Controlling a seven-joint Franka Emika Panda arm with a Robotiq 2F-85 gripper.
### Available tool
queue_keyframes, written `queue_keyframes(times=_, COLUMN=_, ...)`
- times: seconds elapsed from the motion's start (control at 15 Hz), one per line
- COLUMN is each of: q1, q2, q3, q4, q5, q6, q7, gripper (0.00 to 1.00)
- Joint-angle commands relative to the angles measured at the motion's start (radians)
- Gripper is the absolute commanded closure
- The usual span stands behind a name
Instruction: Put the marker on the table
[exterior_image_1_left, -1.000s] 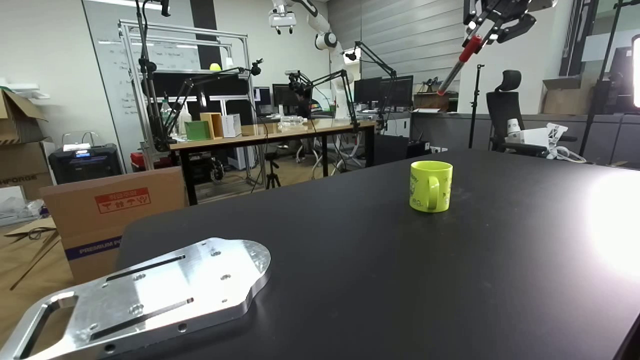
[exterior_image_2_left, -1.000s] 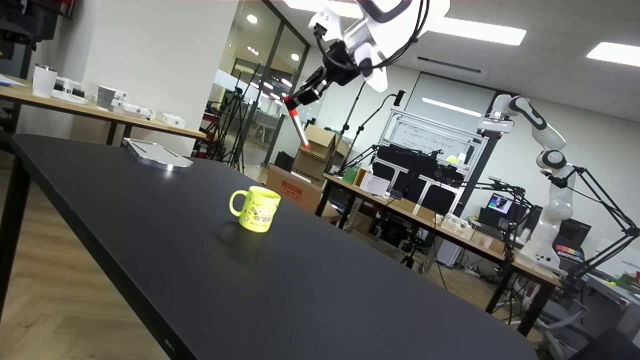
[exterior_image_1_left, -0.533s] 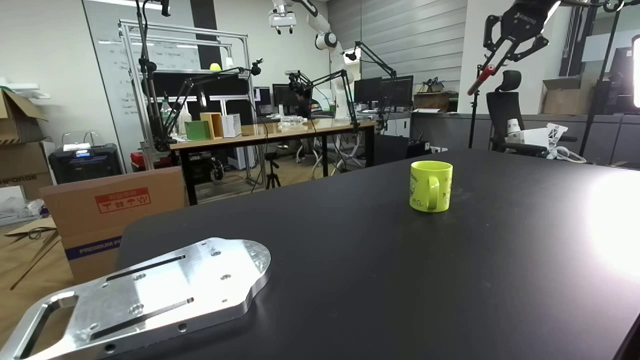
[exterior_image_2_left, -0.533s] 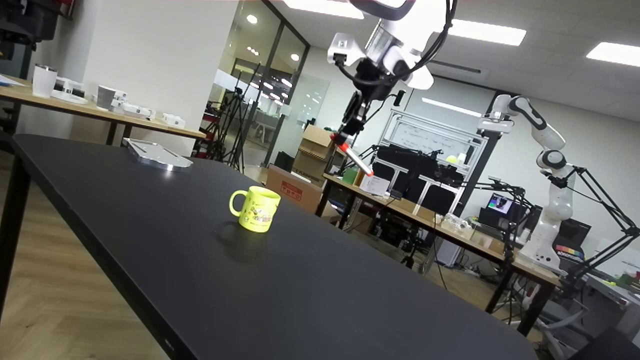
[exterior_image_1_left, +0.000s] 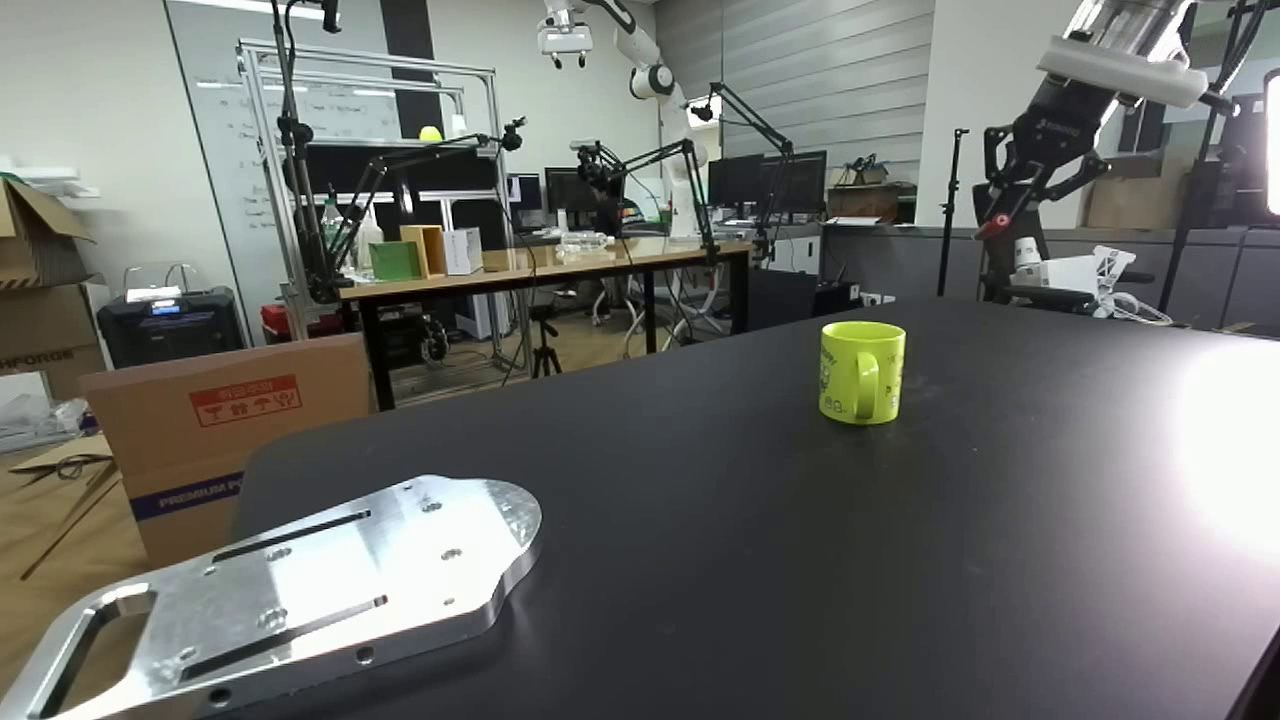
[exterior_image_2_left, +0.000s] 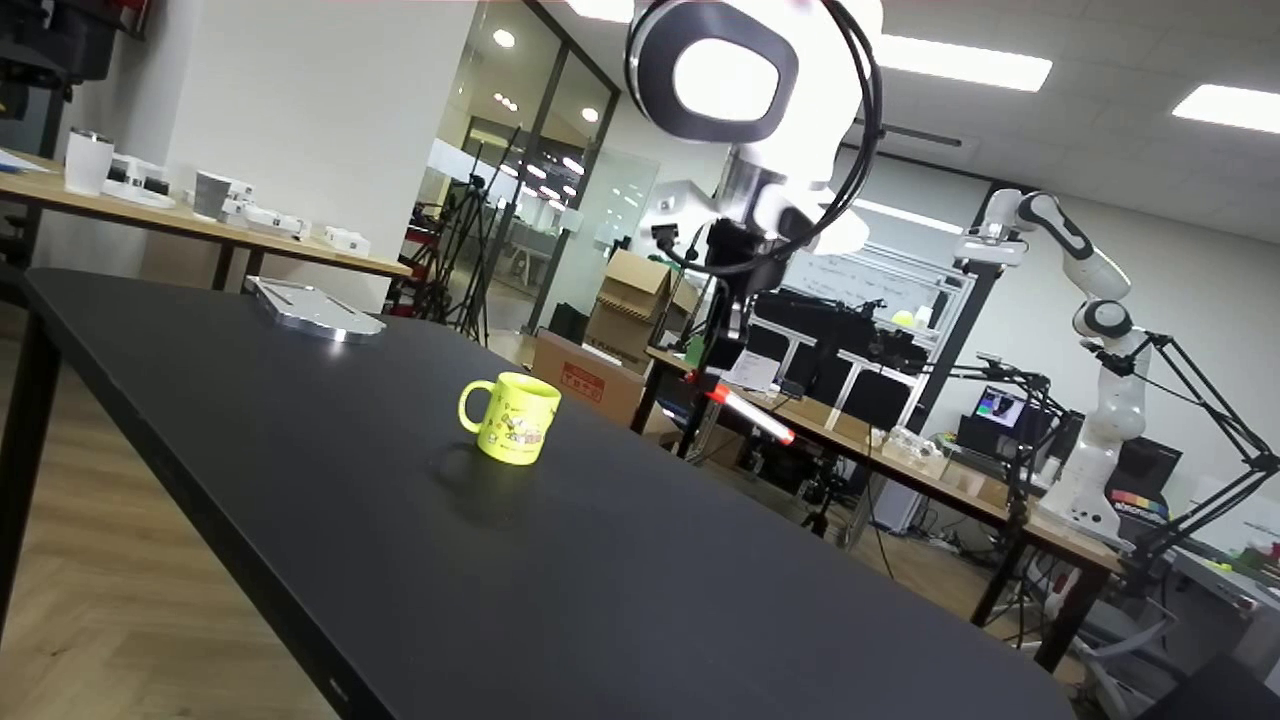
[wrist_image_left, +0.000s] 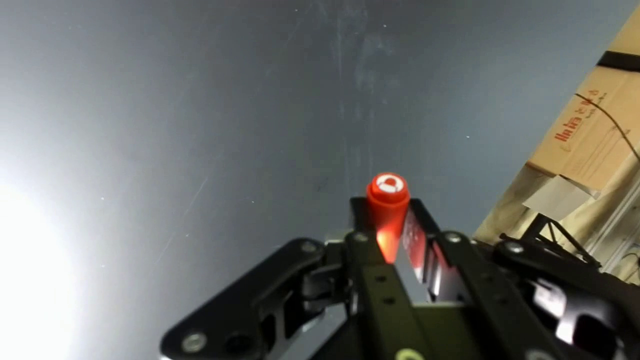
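The marker is red at its ends with a white barrel. It shows in an exterior view (exterior_image_2_left: 755, 413), nearly end-on in an exterior view (exterior_image_1_left: 993, 226), and by its red end in the wrist view (wrist_image_left: 388, 202). My gripper (exterior_image_2_left: 708, 378) is shut on the marker near its red end, with the marker pinched between the fingertips. The marker tilts downward in the air above the black table (exterior_image_2_left: 600, 570), apart from its surface. The table also shows in an exterior view (exterior_image_1_left: 700, 580) and fills most of the wrist view (wrist_image_left: 225, 125).
A yellow-green mug (exterior_image_1_left: 850, 345) stands upright on the table, also in an exterior view (exterior_image_2_left: 520, 420). A silver metal plate (exterior_image_1_left: 370, 570) lies by the table's edge, also in an exterior view (exterior_image_2_left: 315, 312). Cardboard boxes (wrist_image_left: 595, 120) stand beyond the table edge.
My gripper has come down toward the table with the marker in it, and has moved right in both exterior views. The marker has turned. Mug and plate have not moved.
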Motion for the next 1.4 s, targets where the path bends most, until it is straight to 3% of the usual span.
queue_keyframes(times=0.0, q1=0.022, q2=0.065, q3=-0.013, q4=0.002, q5=-0.079, q6=0.028, q7=0.111, gripper=0.95)
queue_keyframes(times=0.47, q1=0.047, q2=0.191, q3=-0.051, q4=0.038, q5=-0.209, q6=-0.012, q7=0.269, gripper=0.95)
queue_keyframes(times=1.0, q1=0.049, q2=0.204, q3=-0.052, q4=0.045, q5=-0.224, q6=-0.022, q7=0.295, gripper=0.95)
queue_keyframes(times=1.07, q1=0.048, q2=0.201, q3=-0.051, q4=0.045, q5=-0.224, q6=-0.024, q7=0.294, gripper=0.54)
queue_keyframes(times=1.13, q1=0.047, q2=0.197, q3=-0.049, q4=0.045, q5=-0.223, q6=-0.027, q7=0.291, gripper=0.53)
queue_keyframes(times=1.33, q1=0.042, q2=0.189, q3=-0.042, q4=0.044, q5=-0.218, q6=-0.032, q7=0.286, gripper=0.34)
